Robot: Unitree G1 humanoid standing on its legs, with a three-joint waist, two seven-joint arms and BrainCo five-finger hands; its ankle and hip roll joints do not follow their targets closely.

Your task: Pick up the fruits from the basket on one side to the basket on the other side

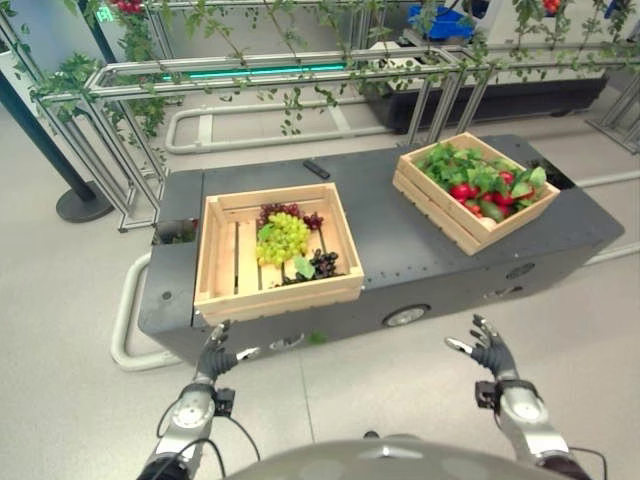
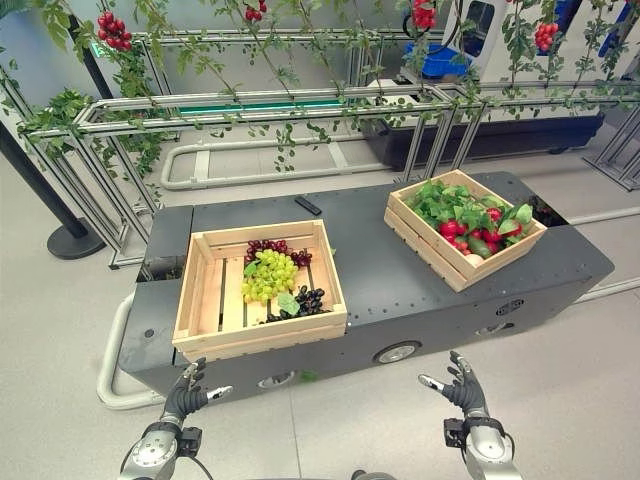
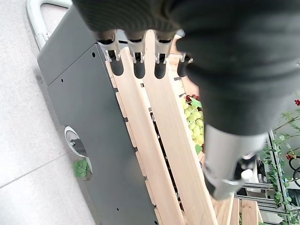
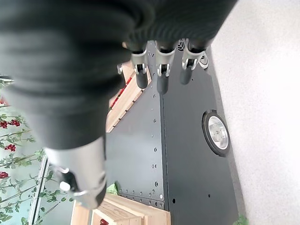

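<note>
A wooden crate point(image 1: 224, 262) on the left of the dark cart holds a bunch of green grapes point(image 1: 284, 236), dark red grapes point(image 1: 283, 212) behind it and black grapes point(image 1: 322, 264) in front. A second wooden crate point(image 1: 441, 205) on the right holds red fruits point(image 1: 463, 191) among green leaves. My left hand point(image 1: 214, 353) hangs open below the left crate's front wall, holding nothing. My right hand point(image 1: 491, 350) is open too, low in front of the cart's right half, apart from both crates. The green grapes point(image 3: 194, 127) show past my left hand's fingers point(image 3: 139, 69).
The dark grey cart point(image 1: 400, 240) carries both crates, with a small black object point(image 1: 316, 169) near its back edge. A white tube bumper point(image 1: 128, 310) wraps its left end. Metal rails with vines point(image 1: 300, 75) stand behind. A dark post base point(image 1: 83, 203) sits far left.
</note>
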